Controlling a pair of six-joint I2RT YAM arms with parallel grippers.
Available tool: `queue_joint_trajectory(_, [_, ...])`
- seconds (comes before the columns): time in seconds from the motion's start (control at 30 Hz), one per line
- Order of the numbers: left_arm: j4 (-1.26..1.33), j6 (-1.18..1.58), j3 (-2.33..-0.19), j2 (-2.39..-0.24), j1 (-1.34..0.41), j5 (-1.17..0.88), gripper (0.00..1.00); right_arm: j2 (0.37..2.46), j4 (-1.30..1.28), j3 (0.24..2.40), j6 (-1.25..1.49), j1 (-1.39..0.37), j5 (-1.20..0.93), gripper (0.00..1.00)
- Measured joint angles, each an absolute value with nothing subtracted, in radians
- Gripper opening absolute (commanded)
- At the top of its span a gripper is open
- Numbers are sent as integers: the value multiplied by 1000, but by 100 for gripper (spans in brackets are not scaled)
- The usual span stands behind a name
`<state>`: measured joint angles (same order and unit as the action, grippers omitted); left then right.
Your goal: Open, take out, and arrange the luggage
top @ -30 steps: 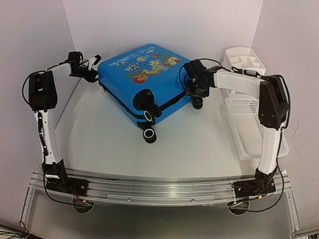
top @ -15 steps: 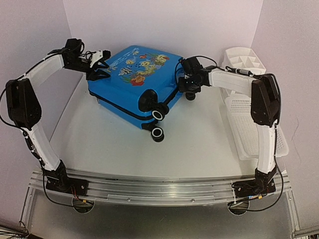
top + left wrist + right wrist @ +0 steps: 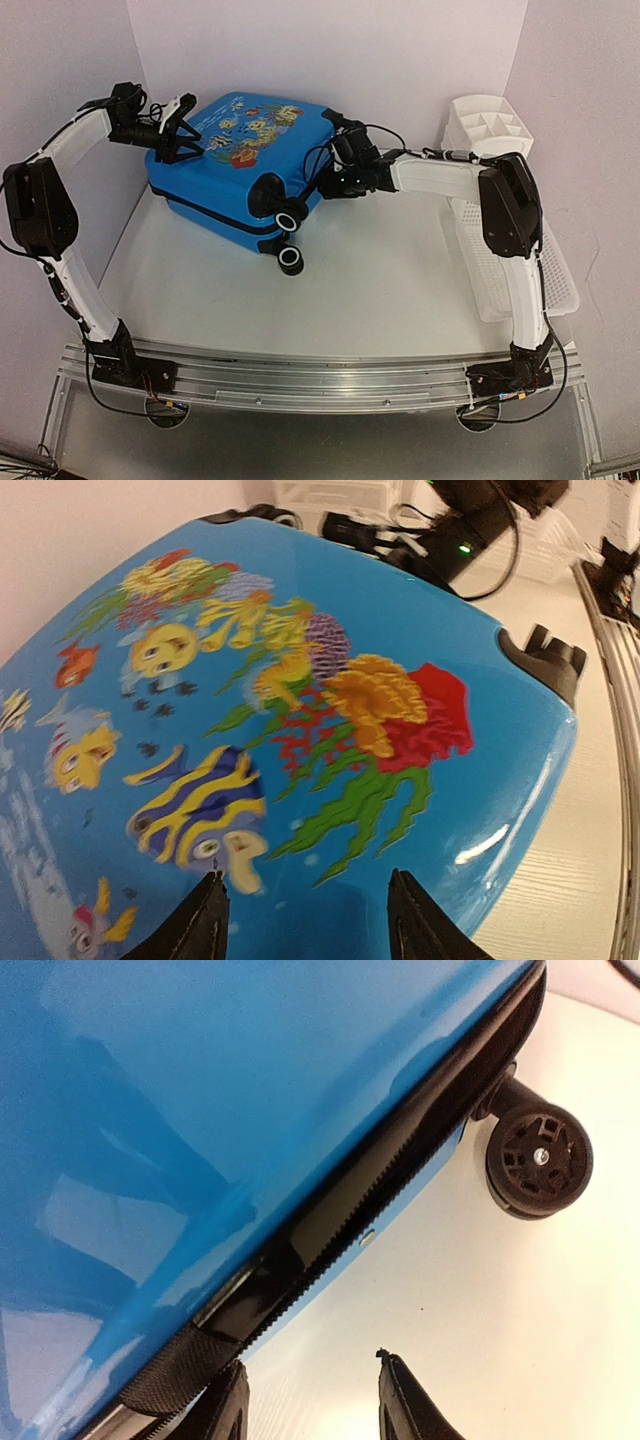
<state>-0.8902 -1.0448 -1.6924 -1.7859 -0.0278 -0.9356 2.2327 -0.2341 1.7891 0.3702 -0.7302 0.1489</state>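
Note:
The luggage (image 3: pixel 245 165), a bright blue hard-shell case with a fish-and-coral print, lies flat and closed at the back left of the table, with its wheels (image 3: pixel 291 260) toward me. My left gripper (image 3: pixel 188 138) is open at the lid's left corner. In the left wrist view its tips (image 3: pixel 310 920) straddle bare blue lid (image 3: pixel 330 630) below the print. My right gripper (image 3: pixel 326 184) is open against the case's right side. In the right wrist view its jaws (image 3: pixel 312 1390) frame bare table, with the left finger by the black zip band (image 3: pixel 400 1180) and a wheel (image 3: pixel 538 1160) beyond.
A white slatted basket (image 3: pixel 510 260) lies along the right edge. A white divided organiser (image 3: pixel 490 120) stands behind it in the back right corner. Walls close in on the left, back and right. The left wall is close to the luggage.
The luggage has slid and turned toward the back left. My right gripper followed it leftward along its side, and my left arm drew back toward the left wall. Both stayed open.

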Motion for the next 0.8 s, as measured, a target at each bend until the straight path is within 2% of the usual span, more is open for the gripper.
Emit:
queue_joint_trajectory(0.2, [-646,-878,-1708,-1797,82,-741,53,2204,-216,1724,366,-738,127,40])
queue_joint_trajectory(0.4, [-510,-840,-1874,-1928,134,-480,53,2180,-209,1715,358,-753,119,40])
queue_joint_trajectory(0.6, [-534,-890,-1958,-2053,149,-365,54,2169,-206,1705,355,-754,112,40])
queue_joint_trajectory(0.8, [-609,-884,-2063,-2176,150,-382,54,2169,-203,1705,355,-754,110,40])
